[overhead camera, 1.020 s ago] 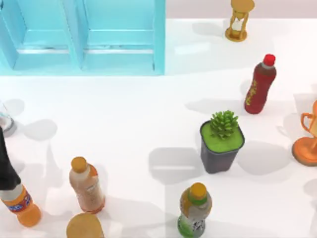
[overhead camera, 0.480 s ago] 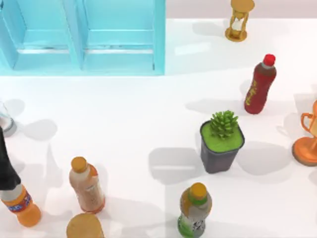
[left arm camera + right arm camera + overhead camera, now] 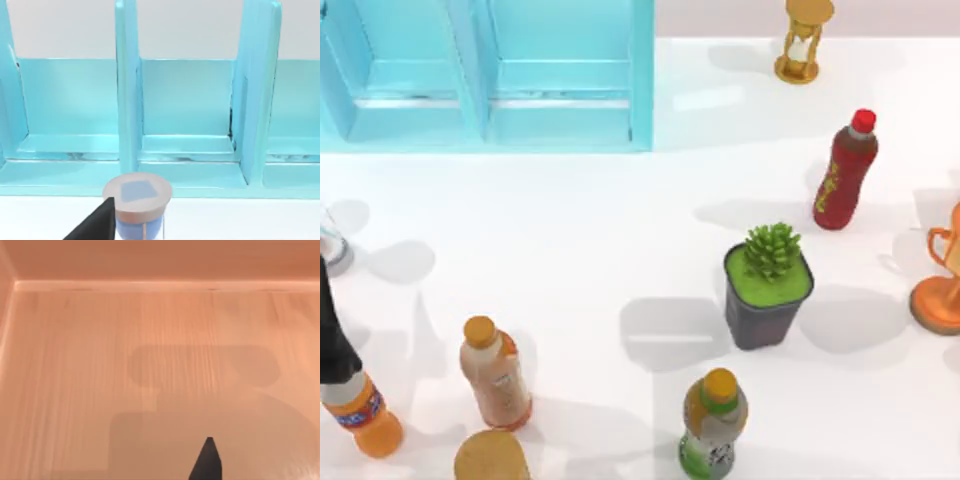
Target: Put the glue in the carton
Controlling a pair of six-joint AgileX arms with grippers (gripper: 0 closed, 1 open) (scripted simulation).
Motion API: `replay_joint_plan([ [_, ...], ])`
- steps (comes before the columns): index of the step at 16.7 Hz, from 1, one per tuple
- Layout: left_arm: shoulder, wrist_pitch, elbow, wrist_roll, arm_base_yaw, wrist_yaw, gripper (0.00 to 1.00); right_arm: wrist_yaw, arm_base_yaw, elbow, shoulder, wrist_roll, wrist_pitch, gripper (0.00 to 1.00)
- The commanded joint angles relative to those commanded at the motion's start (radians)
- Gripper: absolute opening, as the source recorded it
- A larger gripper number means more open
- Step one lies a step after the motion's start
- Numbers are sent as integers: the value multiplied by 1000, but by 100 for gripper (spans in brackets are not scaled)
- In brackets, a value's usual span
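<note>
Apparently upright glue (image 3: 365, 420), top end beneath left pincer (image 3: 337, 372), grip unclear

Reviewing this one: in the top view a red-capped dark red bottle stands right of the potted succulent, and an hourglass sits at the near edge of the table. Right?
Not quite. The hourglass sits at the far edge of the table, beyond the dark red bottle, not the near edge. The top view shows it. The red-capped bottle does stand to the right of the potted succulent.

Matte black left arm (image 3: 330, 335), angular
</note>
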Motion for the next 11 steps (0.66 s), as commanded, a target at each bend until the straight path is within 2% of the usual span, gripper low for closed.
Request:
replay_joint_plan([
  [5,0,0,0,0,0,0,100,0,0,0,0,0,0,98],
  [11,0,0,0,0,0,0,100,0,0,0,0,0,0,100],
])
